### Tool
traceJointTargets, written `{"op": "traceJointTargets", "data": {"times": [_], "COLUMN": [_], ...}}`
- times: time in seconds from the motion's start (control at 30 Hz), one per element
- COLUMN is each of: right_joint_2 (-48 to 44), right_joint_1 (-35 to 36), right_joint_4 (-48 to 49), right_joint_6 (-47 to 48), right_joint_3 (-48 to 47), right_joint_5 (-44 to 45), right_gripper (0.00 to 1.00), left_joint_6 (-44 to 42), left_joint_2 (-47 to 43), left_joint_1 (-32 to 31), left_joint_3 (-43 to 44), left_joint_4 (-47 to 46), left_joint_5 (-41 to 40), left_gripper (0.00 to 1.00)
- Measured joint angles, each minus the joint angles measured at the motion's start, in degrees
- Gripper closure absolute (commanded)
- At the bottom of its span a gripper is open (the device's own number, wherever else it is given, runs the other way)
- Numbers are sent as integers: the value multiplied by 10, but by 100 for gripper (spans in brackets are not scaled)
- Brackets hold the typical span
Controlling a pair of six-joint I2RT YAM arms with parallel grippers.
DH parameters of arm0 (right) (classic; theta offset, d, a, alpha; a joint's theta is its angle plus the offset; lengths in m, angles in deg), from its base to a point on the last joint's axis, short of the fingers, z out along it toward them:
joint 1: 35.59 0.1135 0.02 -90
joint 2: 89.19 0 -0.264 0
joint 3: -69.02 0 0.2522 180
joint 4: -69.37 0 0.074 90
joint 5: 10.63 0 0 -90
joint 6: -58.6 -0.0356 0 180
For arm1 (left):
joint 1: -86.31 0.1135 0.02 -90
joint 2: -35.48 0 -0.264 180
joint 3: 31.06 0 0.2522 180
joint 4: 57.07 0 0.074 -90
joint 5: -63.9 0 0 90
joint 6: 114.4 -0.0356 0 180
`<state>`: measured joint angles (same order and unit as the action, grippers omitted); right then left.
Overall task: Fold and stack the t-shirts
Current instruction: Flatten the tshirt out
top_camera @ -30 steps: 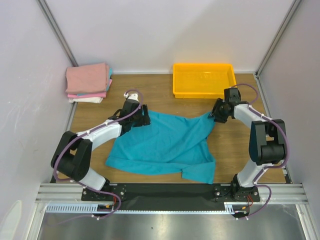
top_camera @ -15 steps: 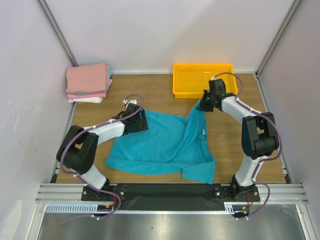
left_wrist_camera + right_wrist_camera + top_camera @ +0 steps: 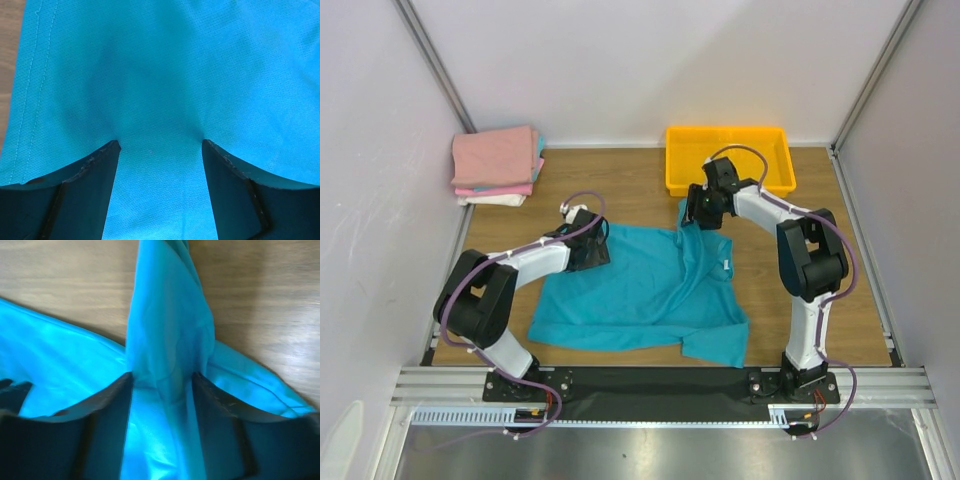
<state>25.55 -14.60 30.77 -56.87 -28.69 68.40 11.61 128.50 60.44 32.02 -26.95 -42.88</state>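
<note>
Item: teal-blue short-sleeved cloth t-shirt [image 3: 640, 290], folding on wooden table [image 3: 620, 190].
Left gripper [image 3: 160, 145] jaws spread, pressing cloth; right gripper [image 3: 162, 382] jaws half open around far sleeve; best laid flat, smooth.

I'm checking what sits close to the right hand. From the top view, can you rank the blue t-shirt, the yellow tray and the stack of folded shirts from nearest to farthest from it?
1. Blue t-shirt: right at the right hand, a bunch of its cloth between the fingers.
2. Yellow tray: just behind the hand, at the far right of the table.
3. Stack of folded shirts: far left corner, across the table.
</note>
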Motion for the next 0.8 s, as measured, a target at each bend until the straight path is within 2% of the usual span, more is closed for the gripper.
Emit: {"op": "traceJointTargets", "data": {"times": [0.1,0.33,0.5,0.67,0.8], "right_joint_2": [-4,-93,-150,-141,-129], "right_joint_1": [-7,-77,-95,-82,-75], "right_joint_4": [-24,-48,-37,-28,-25], "right_joint_6": [10,11,7,5,5], "right_joint_3": [-2,38,92,141,150], "right_joint_5": [0,2,20,32,44], "right_gripper": [33,33,36,39,48], "left_joint_6": [7,39,71,101,116], "left_joint_2": [7,22,25,26,23], "left_joint_1": [0,0,-1,-1,-1], "left_joint_3": [9,26,30,35,35], "left_joint_4": [16,51,70,94,113], "left_joint_5": [-13,-56,-76,-100,-116], "left_gripper": [27,28,31,33,34]}}
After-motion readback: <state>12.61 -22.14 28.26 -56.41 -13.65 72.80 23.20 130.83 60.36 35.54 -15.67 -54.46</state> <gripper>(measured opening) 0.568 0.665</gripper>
